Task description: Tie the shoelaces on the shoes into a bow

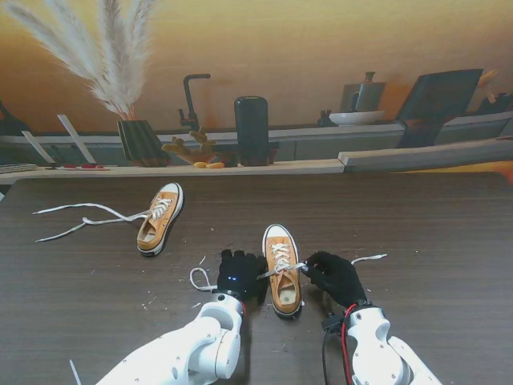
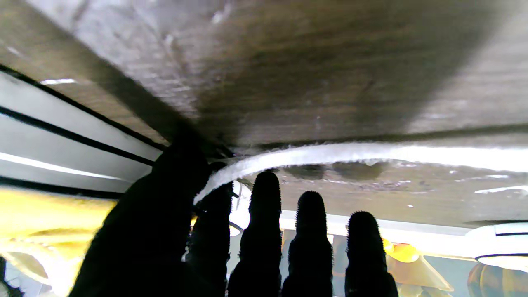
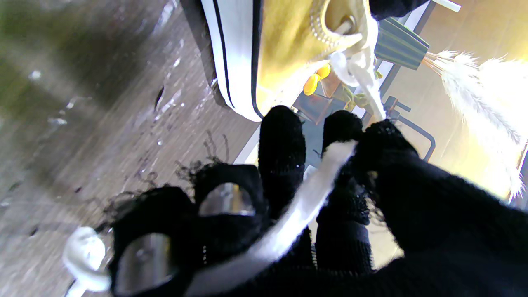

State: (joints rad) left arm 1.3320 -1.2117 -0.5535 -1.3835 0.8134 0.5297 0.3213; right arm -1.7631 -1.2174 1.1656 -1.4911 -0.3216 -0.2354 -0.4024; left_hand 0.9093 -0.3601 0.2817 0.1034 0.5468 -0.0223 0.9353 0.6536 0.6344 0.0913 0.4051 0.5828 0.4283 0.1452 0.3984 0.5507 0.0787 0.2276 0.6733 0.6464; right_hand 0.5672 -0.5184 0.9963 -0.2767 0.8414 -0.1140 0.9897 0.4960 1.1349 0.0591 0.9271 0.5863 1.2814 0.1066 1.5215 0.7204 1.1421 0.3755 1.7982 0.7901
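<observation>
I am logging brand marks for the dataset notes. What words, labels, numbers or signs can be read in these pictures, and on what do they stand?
None can be read.
The nearer shoe and the farther shoe show no legible brand or label in any view.
The black gloves of the left hand and right hand bear no print.
The items on the shelf behind the table are too small and blurred to show any text.

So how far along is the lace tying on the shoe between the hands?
Done: nothing tied; no bow on the near shoe. In hand: the right robot hand pinches a lace end, pulled out to the side; the left robot hand is part open, a lace lying across its fingers. Left: crossing, looping and tightening the bow. The far shoe also lies untied, laces trailing left.
</observation>
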